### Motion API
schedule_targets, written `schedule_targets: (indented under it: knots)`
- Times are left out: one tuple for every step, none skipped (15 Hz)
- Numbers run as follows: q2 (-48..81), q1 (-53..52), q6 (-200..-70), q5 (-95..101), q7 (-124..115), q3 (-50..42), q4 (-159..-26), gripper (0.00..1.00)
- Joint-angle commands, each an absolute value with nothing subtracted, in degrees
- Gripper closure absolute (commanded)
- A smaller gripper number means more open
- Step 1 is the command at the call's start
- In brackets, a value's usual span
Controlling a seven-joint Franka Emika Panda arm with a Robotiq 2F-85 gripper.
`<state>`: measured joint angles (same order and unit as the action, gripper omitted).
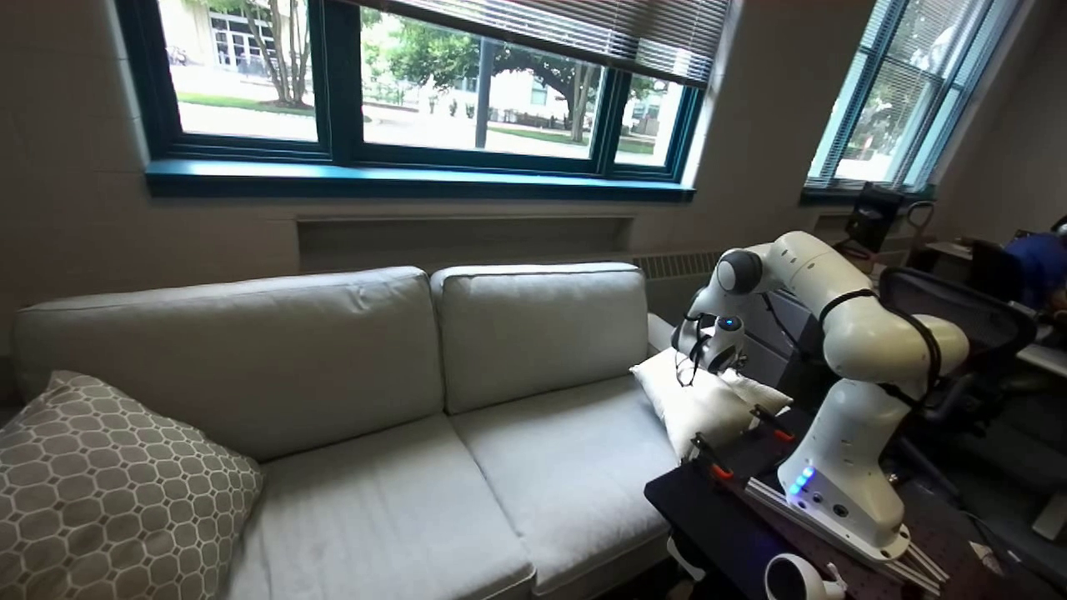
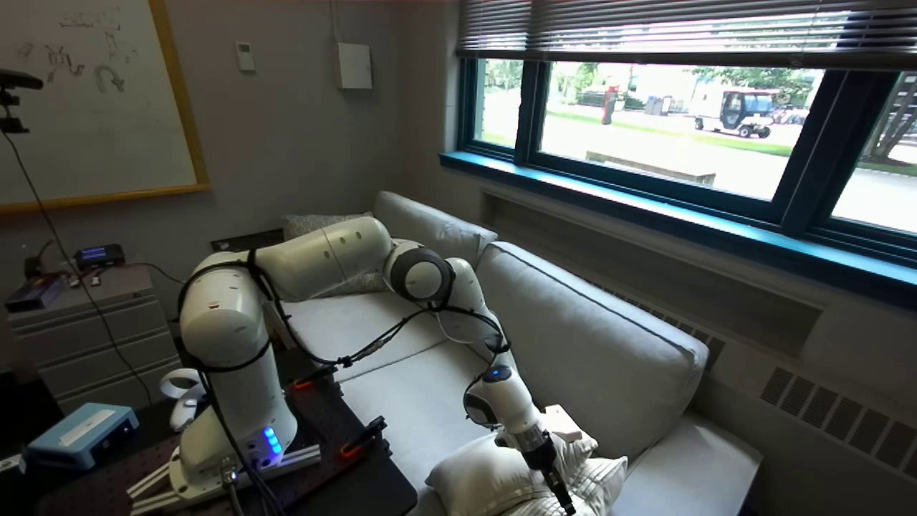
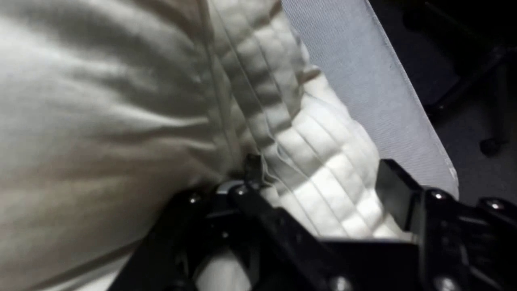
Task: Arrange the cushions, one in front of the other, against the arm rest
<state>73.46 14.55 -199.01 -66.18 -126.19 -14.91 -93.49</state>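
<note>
Smooth, puffy cream-white fabric cushion [image 3: 101, 133] lies at end of pale grey fabric sofa [image 1: 567, 467], meeting pleated cream-white fabric cushion [image 3: 331, 137]. Pleated one lies just beside low padded pale grey arm rest [image 3: 355, 81]. Black two-finger gripper [image 3: 321, 165] hangs over pleated cushion, fingers well apart, one fingertip [image 3: 253, 169] at line where cushions meet; contact, cannot tell.
</note>
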Motion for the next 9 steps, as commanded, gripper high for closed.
schedule_targets:
  knots:
    - [75.0,14.8,-198.5,-63.0,-131.6,-17.3,-91.6,0.0]
    - [74.8,14.3,-198.3,-62.5,-132.9,-18.1,-91.8,0.0]
    - [74.4,13.9,-198.2,-62.1,-134.1,-19.0,-92.1,0.0]
    - [74.3,13.6,-198.1,-61.7,-135.2,-19.6,-92.2,0.0]
    - [73.9,13.2,-198.0,-61.3,-136.5,-20.3,-92.5,0.0]
    - [73.4,12.9,-198.0,-60.8,-137.8,-21.0,-92.8,0.0]
    - [73.2,12.4,-198.0,-60.5,-139.3,-21.9,-92.9,0.0]
    - [72.8,12.1,-198.0,-59.9,-140.8,-22.6,-93.1,0.0]
    - [72.3,11.8,-198.0,-59.3,-142.4,-23.2,-93.5,0.0]
